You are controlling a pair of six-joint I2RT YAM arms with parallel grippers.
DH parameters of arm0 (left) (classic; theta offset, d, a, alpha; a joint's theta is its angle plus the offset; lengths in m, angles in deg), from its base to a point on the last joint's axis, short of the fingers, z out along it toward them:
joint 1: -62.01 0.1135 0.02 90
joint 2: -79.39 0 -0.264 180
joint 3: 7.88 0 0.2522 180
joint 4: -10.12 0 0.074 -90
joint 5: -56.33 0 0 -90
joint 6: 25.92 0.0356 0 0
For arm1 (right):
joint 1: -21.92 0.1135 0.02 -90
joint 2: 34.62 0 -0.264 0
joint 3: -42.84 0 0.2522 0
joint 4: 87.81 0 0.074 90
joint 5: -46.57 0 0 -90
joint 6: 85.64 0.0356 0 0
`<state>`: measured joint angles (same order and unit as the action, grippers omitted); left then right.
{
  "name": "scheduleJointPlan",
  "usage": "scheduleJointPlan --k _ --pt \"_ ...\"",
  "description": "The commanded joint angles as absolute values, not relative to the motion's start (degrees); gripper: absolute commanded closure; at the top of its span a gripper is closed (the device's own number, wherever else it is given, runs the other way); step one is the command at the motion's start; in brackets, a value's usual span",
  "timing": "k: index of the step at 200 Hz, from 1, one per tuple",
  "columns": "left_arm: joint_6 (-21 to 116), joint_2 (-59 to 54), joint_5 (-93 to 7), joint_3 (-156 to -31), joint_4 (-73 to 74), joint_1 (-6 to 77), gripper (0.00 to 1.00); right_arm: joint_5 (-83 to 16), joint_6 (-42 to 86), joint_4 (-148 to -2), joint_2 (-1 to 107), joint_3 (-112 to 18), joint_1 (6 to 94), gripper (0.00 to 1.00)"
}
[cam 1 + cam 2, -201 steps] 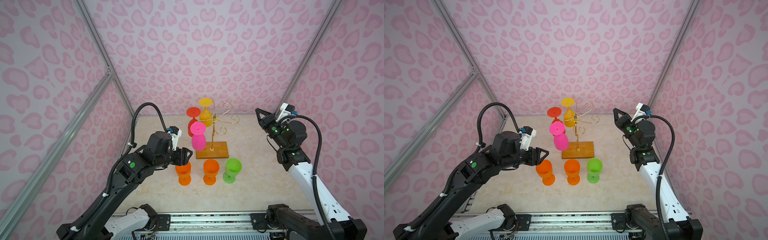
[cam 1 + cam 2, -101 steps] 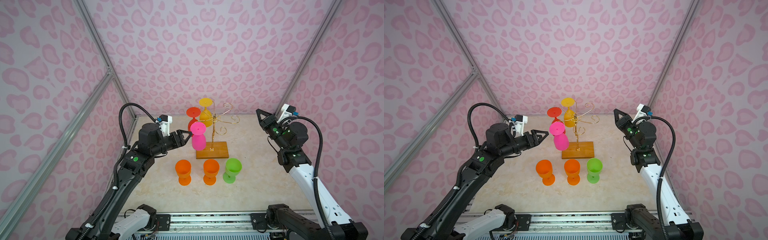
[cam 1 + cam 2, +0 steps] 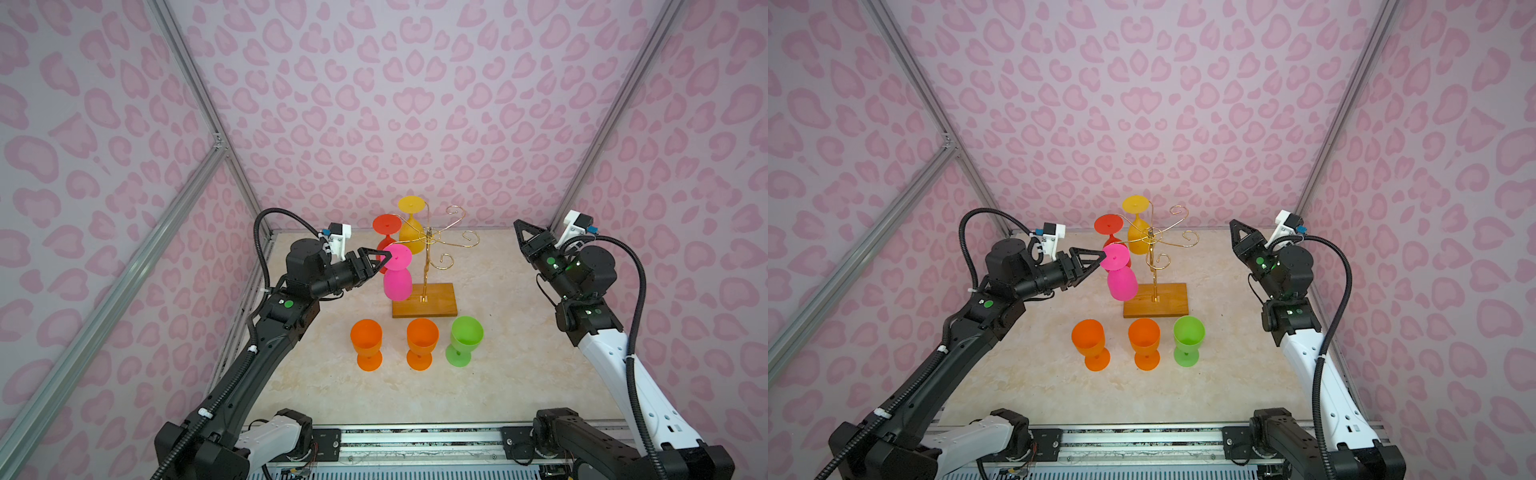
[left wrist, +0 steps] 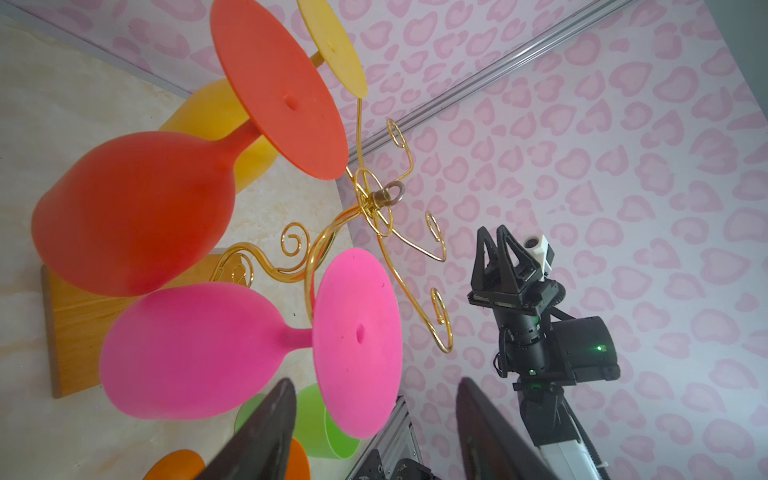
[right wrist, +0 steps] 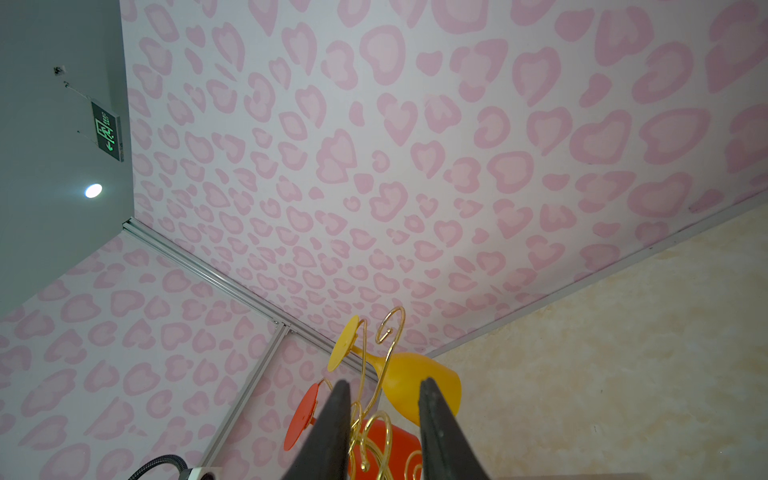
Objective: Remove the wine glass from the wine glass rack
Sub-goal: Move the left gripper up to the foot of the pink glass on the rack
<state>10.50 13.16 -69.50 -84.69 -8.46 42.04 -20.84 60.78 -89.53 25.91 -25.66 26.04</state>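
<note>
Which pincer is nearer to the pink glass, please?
Left. The left pincer is beside the foot of the pink glass; the right pincer hangs far off, across the rack.

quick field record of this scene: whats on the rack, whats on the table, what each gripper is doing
on rack: pink glass, red glass, yellow glass, all hanging bowl down
empty rack arms: three, toward the right
on table: two orange glasses and a green glass, upright in a row in front of the rack
left gripper: open, at the pink glass's foot, not closed on it
right gripper: raised to the right of the rack, jaws slightly apart, holding nothing
</note>
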Motion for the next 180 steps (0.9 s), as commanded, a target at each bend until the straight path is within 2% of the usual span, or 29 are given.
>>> scheduleJointPlan --k 1,28,84,133,137,180 --pt "9.85 12.52 -71.11 -84.31 -4.80 42.04 0.38 -20.14 60.59 -91.63 25.94 -25.28 26.01 0.71" --pt "9.23 11.82 -71.63 -84.31 -3.85 41.97 0.41 -20.22 60.85 -92.13 26.10 -24.93 25.88 0.71" --pt "9.06 10.37 -72.49 -84.86 -3.38 41.75 0.55 -20.14 61.18 -92.48 26.28 -24.73 25.79 0.71" --pt "9.55 9.70 -73.13 -84.65 -3.88 41.61 0.63 -20.05 61.56 -92.81 26.29 -24.51 25.70 0.71" --pt "9.58 9.70 -73.13 -84.70 -3.93 41.62 0.67 -20.05 61.57 -92.80 26.29 -24.49 25.77 0.70" --pt "9.86 9.98 -73.13 -84.83 -4.67 41.62 0.77 -20.05 61.82 -92.85 26.37 -24.58 25.64 0.70"
